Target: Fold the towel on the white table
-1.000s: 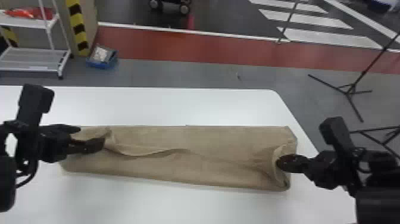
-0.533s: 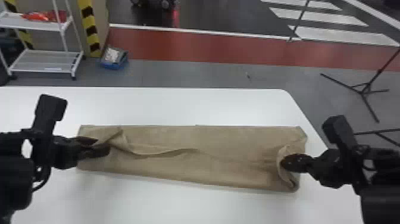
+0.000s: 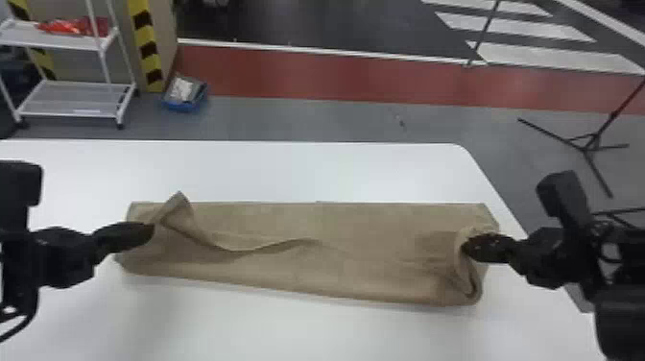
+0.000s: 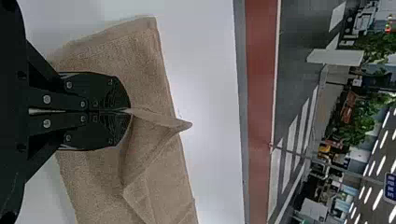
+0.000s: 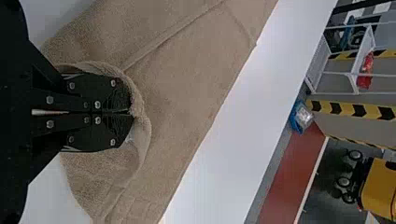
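Left claw [image 3: 149,231] and right claw [image 3: 468,247] are clamped on fuzzy tan towel [image 3: 355,249], its creased rectangle laid lengthwise left to right!

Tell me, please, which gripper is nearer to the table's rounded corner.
Right: the right gripper is this side of the rounded corner; the left gripper is far to its left.

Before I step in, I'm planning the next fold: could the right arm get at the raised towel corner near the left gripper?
Probably not: the right gripper seems busy gripping the towel's other end, and the left gripper pinches cloth right beside that corner.
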Tool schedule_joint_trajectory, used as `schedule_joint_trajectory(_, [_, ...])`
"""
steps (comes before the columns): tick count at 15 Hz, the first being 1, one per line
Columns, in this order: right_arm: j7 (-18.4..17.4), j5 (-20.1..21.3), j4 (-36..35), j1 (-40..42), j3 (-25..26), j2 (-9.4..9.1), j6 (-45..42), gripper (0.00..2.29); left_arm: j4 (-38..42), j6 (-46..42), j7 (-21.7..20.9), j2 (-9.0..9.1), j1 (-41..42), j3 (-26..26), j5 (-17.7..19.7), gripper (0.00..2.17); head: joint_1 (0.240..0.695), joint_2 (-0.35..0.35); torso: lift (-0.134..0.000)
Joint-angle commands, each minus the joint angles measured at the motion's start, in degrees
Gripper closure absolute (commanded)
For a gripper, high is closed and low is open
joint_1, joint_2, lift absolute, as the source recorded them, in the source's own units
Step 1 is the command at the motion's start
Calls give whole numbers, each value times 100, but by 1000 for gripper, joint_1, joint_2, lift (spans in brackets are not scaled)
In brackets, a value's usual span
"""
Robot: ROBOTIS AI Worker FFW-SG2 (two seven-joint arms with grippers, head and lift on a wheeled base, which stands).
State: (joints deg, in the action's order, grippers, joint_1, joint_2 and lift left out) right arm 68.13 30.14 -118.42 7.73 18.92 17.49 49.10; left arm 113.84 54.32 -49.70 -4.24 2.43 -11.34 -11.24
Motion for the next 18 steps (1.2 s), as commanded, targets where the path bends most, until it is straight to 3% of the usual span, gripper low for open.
schedule_joint_trajectory(1, [-19, -35, 188, -333, 51, 26, 219, 2250, -72, 13, 75, -7, -32, -61, 52, 1497, 695, -180, -126])
schedule_joint_trajectory(6, [-115, 62, 689, -790, 51, 70, 430, 2250, -406, 48, 426, -7, -216, -114, 52, 1497, 695, -178, -126])
schedule_joint_trajectory(12, [-256, -17, 1031, -1019, 420, 184, 571, 2250, -635, 31, 629, -7, -295, -430, 219, 1497, 695, -187, -126])
schedule_joint_trajectory(15, [-273, -26, 1137, -1142, 517, 202, 659, 2250, -635, -5, 629, 2, -260, -694, 509, 1497, 695, -196, -126])
schedule_joint_trajectory(18, [-291, -87, 1163, -1203, 622, 211, 659, 2250, -626, -426, 620, 2, -128, -1037, 1045, 1497, 695, -195, -126])
